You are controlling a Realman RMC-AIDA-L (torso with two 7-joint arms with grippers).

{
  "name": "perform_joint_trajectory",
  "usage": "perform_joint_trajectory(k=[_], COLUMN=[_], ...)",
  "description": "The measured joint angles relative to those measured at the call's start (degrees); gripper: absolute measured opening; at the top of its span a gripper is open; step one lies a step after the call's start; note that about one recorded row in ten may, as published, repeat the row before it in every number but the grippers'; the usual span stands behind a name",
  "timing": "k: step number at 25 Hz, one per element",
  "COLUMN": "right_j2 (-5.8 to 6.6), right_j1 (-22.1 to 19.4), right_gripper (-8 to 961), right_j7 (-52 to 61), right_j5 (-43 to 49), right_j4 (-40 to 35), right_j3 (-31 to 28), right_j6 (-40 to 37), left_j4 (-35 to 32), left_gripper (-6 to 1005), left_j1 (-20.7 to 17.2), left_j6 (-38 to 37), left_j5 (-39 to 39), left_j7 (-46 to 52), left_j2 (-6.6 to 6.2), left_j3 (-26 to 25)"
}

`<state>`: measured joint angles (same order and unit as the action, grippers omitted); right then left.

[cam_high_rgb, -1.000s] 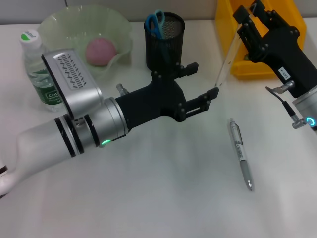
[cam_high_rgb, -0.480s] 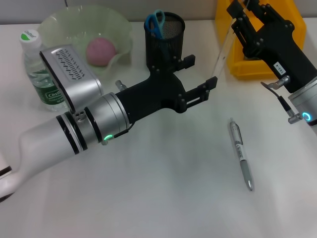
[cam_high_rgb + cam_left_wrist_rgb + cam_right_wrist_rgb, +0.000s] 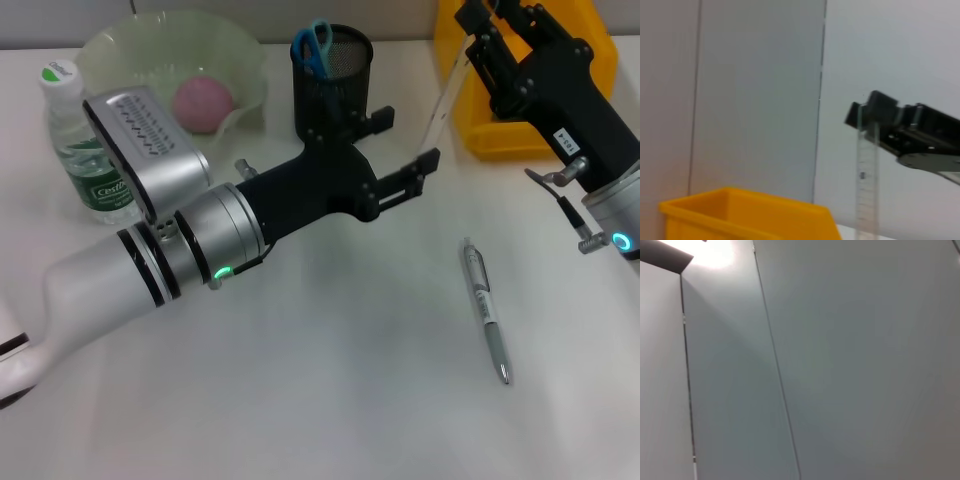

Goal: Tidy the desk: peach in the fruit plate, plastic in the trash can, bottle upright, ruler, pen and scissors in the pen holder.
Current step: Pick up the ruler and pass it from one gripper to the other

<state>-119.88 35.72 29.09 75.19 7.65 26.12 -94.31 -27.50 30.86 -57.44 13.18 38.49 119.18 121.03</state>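
The fingers [image 3: 480, 22] of the right gripper [image 3: 483, 30] pinched the top end of the ruler [image 3: 441, 103] at the upper right of the head view, in front of the trash can [image 3: 470, 100]. The ruler hung steeply tilted from there, its lower end reaching down to the left gripper [image 3: 398, 150] near the middle of the frame. That gripper's fingers [image 3: 415, 172] were spread, one by the pen holder [image 3: 333, 75] and the other at the ruler's lower tip; whether it touched the tip could not be told. In the left wrist view the ruler [image 3: 867, 180] stood nearly upright with its top clamped in the right gripper [image 3: 875, 112], the yellow trash can [image 3: 750, 215] at the lower left.

The scissors [image 3: 314, 45] stood in the pen holder at the top centre, blue handles up. The peach [image 3: 204, 103] lay in the fruit plate [image 3: 120, 50] at the upper left, and the bottle [image 3: 82, 150] stood upright just beside the plate at the left edge. The pen [image 3: 487, 310] lay on the white worktop [image 3: 350, 380] at the lower right, well apart from both grippers.
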Motion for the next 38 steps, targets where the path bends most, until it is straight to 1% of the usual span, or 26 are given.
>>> perform_joint_trajectory(k=[7,20,21,23,36,38], right_j2=[0.00,0.00,0.00,0.00,0.00,0.00], right_j1=[0.43,1.18,1.18,1.19,1.06,0.99], right_gripper=[406,409,409,410,413,413], right_j7=[-0.22,-0.31,-0.32,-0.33,-1.76,-2.51], right_j5=[1.68,3.05,3.05,3.05,3.12,3.12], right_j4=[0.31,0.99,1.06,1.20,2.00,2.30], right_j3=[0.06,0.07,0.08,0.08,0.08,0.08], right_j6=[-0.53,-0.26,-0.26,-0.27,-0.15,-0.10], left_j4=[-0.84,-1.40,-1.46,-1.50,-2.20,-2.22], left_gripper=[708,708,708,708,709,585], left_j1=[0.05,-0.06,0.14,0.15,0.13,0.12], left_j6=[1.53,2.17,3.49,3.73,3.81,3.70], left_j5=[-2.44,-3.17,-3.22,-3.23,-4.06,-4.06], left_j7=[0.38,0.98,1.49,1.54,1.58,1.59], left_j2=[0.00,0.00,0.00,0.00,0.00,0.00], left_j3=[1.16,1.65,1.67,1.67,2.25,2.33])
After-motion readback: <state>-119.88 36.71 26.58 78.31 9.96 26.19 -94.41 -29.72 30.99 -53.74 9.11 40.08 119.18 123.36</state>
